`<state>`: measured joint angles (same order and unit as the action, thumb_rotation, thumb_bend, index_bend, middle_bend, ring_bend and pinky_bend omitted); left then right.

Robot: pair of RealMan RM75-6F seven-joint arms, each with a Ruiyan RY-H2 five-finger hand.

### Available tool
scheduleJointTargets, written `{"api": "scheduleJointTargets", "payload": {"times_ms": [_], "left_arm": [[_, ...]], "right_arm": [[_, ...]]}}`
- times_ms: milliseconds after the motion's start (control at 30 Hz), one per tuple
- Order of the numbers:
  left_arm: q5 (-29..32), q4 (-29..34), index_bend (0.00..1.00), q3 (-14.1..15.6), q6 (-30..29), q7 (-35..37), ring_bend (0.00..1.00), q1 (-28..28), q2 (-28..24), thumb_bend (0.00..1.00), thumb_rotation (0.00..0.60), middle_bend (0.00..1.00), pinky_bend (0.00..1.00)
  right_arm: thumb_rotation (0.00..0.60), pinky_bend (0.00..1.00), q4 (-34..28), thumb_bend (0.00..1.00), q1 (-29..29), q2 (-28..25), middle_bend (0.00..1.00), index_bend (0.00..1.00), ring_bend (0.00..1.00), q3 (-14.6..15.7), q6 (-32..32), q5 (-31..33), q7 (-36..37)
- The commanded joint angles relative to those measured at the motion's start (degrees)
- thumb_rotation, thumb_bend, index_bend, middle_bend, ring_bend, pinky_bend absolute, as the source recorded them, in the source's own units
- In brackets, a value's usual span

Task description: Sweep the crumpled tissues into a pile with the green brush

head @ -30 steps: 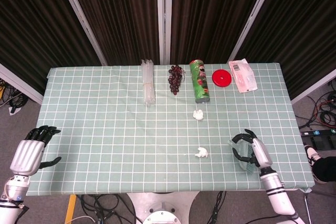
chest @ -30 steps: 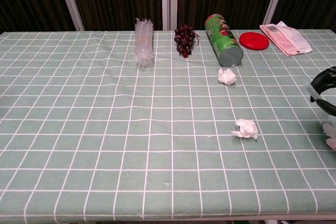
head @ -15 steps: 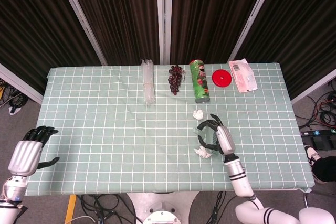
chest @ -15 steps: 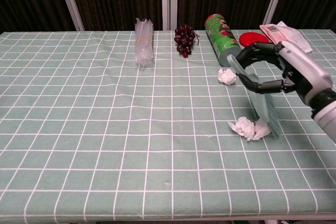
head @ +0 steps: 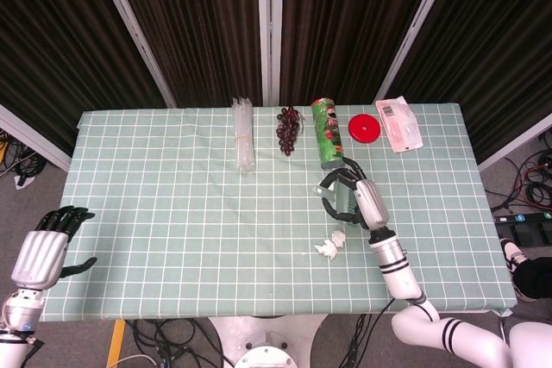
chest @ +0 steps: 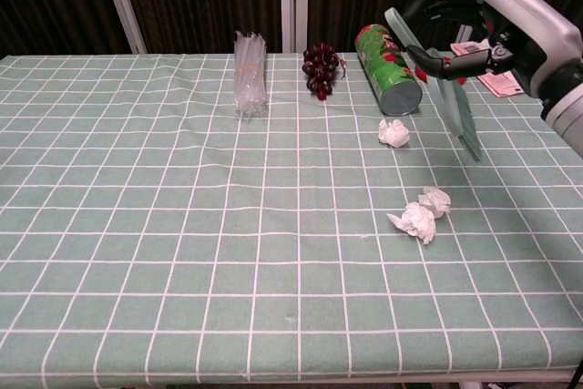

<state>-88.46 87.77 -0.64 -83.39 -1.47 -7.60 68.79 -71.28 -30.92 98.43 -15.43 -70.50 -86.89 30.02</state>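
Observation:
My right hand (chest: 487,20) grips a translucent green brush (chest: 458,114) and holds it in the air, bristle end slanting down over the table right of a lone crumpled tissue (chest: 394,132). Two more tissues (chest: 419,216) lie touching each other nearer the front, also seen in the head view as a tissue pair (head: 330,245). There the right hand (head: 352,197) hovers just behind that pair and covers the lone tissue. My left hand (head: 45,252) hangs empty off the table's front left corner with its fingers apart.
Along the back lie a clear bundle of straws (chest: 248,84), dark grapes (chest: 320,68), a green can on its side (chest: 389,70), a red lid (chest: 440,70) and a pink packet (chest: 496,66). The can lies close behind the lone tissue.
My right hand swept in from the front right edge, pushed one tissue against another with the brush, then rose and moved back toward the can. The left hand stayed put.

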Motion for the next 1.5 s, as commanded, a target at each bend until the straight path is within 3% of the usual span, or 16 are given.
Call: {"api": "scheduleJointTargets", "payload": {"times_ms": [33, 100, 333, 600, 800, 1100, 1267, 1500], "left_arm": [[0.1, 0.11, 0.24, -0.02, 0.0, -0.08, 0.14, 0.04, -0.1, 0.0, 0.6, 0.19, 0.19], [0.19, 0.28, 0.24, -0.03, 0.05, -0.23, 0.14, 0.04, -0.2, 0.0, 0.6, 0.19, 0.19], [1.04, 1.04, 0.24, -0.07, 0.82, -0.98, 0.14, -0.02, -0.65, 0.0, 0.6, 0.19, 0.19], [2.45, 2.46, 0.24, -0.23, 1.43, -2.2, 0.14, 0.17, -1.21, 0.0, 0.6, 0.19, 0.19], [3.05, 3.46, 0.24, -0.39, 1.47, -3.06, 0.14, 0.31, -1.59, 0.0, 0.6, 0.19, 0.19], [3.13, 3.79, 0.24, -0.32, 1.75, -3.36, 0.14, 0.27, -1.79, 0.0, 0.6, 0.19, 0.19], [3.14, 3.94, 0.24, -0.33, 1.74, -3.41, 0.14, 0.3, -1.85, 0.0, 0.6, 0.19, 0.19], [2.91, 3.5, 0.24, -0.36, 1.85, -3.03, 0.14, 0.15, -1.49, 0.0, 0.6, 0.19, 0.19]], "right_arm": [[0.6, 0.18, -1.78, 0.45, -5.07, -3.27, 0.59, 0.72, 0.3, -1.79, 8.86, 2.4, 1.89], [0.6, 0.22, -0.57, 0.46, -8.16, -4.63, 0.59, 0.72, 0.3, -1.94, 13.65, 2.25, 4.66], [0.6, 0.22, 9.21, 0.5, -16.85, -3.32, 0.59, 0.72, 0.3, -0.23, 22.57, -0.38, 10.26], [0.6, 0.24, 19.73, 0.51, -22.01, 0.54, 0.59, 0.72, 0.3, 2.5, 25.42, -1.98, 19.51], [0.6, 0.25, 23.95, 0.51, -24.53, 2.43, 0.59, 0.72, 0.31, 5.63, 24.71, -4.64, 28.83], [0.6, 0.26, 29.8, 0.51, -26.64, 4.23, 0.59, 0.72, 0.3, 8.91, 27.21, -4.69, 35.0], [0.6, 0.26, 27.93, 0.52, -26.44, 2.87, 0.6, 0.72, 0.31, 11.46, 27.0, -5.68, 41.42], [0.6, 0.27, 15.8, 0.52, -23.09, -6.19, 0.6, 0.72, 0.31, 18.49, 16.78, -11.99, 51.43]]}}
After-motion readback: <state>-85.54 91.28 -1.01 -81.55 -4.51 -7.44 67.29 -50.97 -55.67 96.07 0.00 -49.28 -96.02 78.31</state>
